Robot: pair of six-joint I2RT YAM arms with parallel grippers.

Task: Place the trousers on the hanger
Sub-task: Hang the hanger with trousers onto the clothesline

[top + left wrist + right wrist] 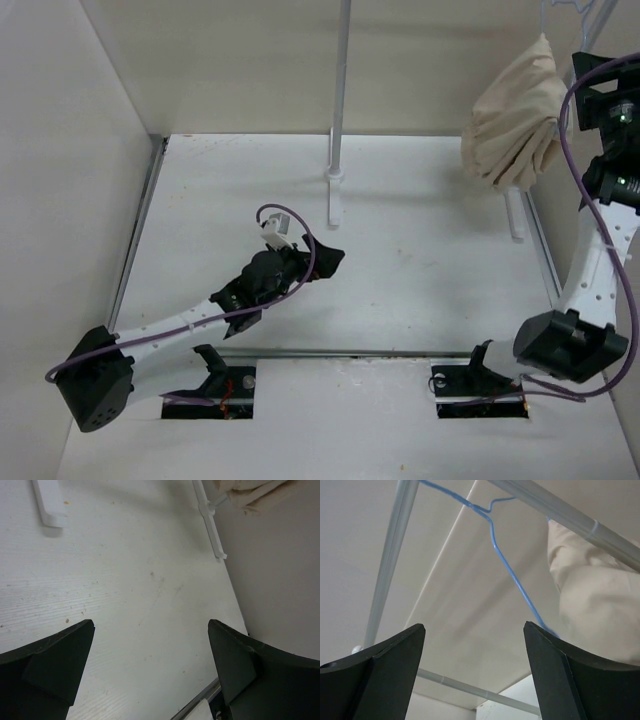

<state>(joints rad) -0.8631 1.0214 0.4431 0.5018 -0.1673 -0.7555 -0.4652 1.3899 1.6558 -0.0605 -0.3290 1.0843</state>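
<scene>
The beige trousers (515, 125) hang bunched at the far right, draped over the thin blue hanger (512, 577), whose hook sits on the white rack rail (560, 515). In the right wrist view the trousers (595, 600) fill the right side, and the hanger wire runs down behind the right finger. My right gripper (475, 630) is open and empty, raised just beside the hanging cloth and next to the hanger wire. In the top view it (590, 80) is right of the trousers. My left gripper (325, 262) is open and empty, low over the table middle (150, 625).
A white upright rack pole (340, 90) with its foot (334, 200) stands at the back centre. A second rack foot (210, 520) lies near the right wall. Beige walls enclose the white table (420, 260) on three sides.
</scene>
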